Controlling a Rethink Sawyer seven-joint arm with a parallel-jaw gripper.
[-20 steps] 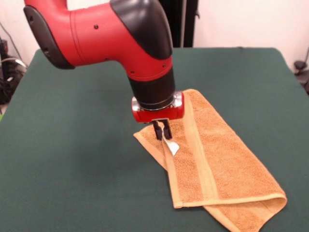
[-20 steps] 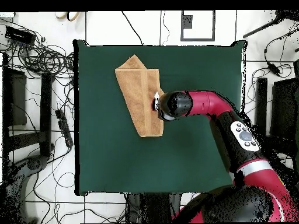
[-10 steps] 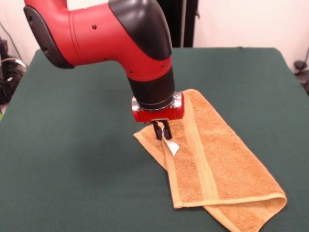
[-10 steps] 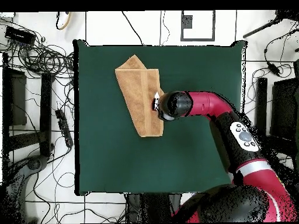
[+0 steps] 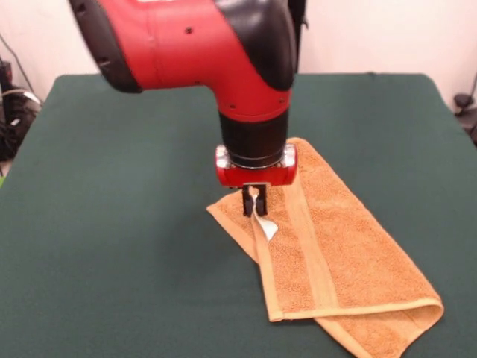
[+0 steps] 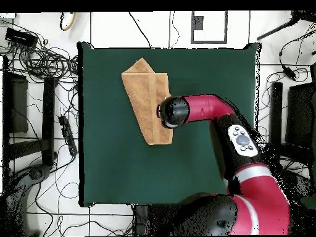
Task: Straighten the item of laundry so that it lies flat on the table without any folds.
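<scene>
**Folded towel on green table, gripper pinching its edge by the tag**

Nearest the front camera, the item of laundry (image 5: 350,261) ends in a doubled corner close to the picture's lower right – one layer lies over another there, and the lower layer pokes out as a point beyond the upper hem. From that corner the orange-tan terry runs as a long, narrow strip diagonally up and to the left across the table (image 5: 112,224). A paler woven stripe band (image 5: 313,253) runs lengthwise through the upper layer, and the folded edge along its left side is raised a little from the dark green top.

Further back, about midway along that left edge, a small white tag loop (image 5: 267,227) stands out from the cloth. Just above it the gripper (image 5: 254,203) comes straight down, its two short black fingers (image 5: 247,201) drawn close together with the towel's edge and the top of the tag between them – clenched on the cloth rather than released. The red wrist ring sits directly over them, and the black and red arm (image 5: 223,52) climbs away to the upper left.

In the overhead view the towel (image 6: 143,99) lies in the table's (image 6: 203,160) upper-left part, slanted, with the arm (image 6: 203,108) reaching to its right edge; the fingers are hidden under the wrist there.
</scene>
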